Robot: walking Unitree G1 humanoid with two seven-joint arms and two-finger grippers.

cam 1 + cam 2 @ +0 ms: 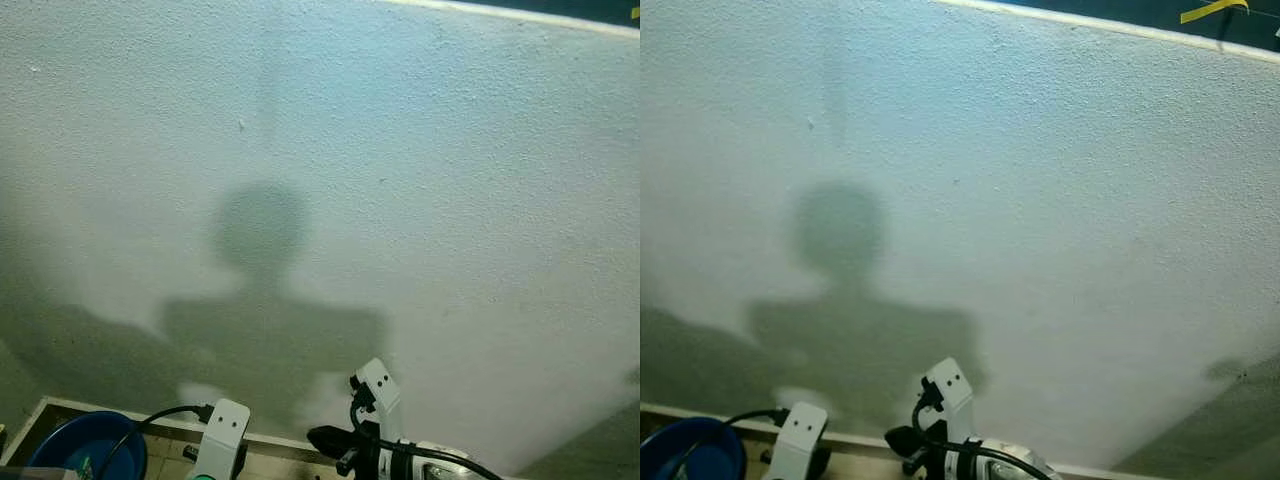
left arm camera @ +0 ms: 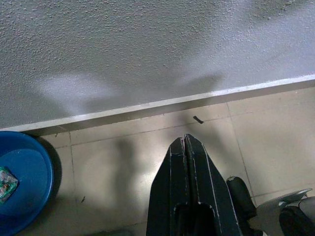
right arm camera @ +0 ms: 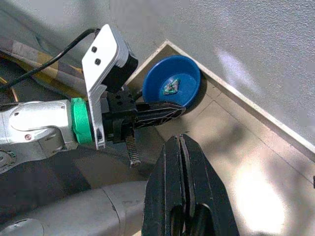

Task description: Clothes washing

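Note:
A round blue basin [image 1: 85, 445] stands on the tiled floor in the corner at my lower left, close to the wall; it also appears as the blue basin [image 3: 172, 86] in the right wrist view. A small greenish packet [image 3: 171, 87] lies inside it. My left gripper [image 2: 186, 140] hangs above the floor tiles just right of the basin, fingers shut with nothing between them. My right gripper [image 3: 179, 140] is held low beside it, also shut and empty. The left gripper's black fingers [image 3: 157, 112] point toward the floor by the wall.
A rough white wall [image 1: 400, 200] stands directly ahead, with my own shadow on it. A pale skirting strip [image 2: 162, 105] runs along its foot. Beige floor tiles [image 2: 123, 162] lie between the wall and me.

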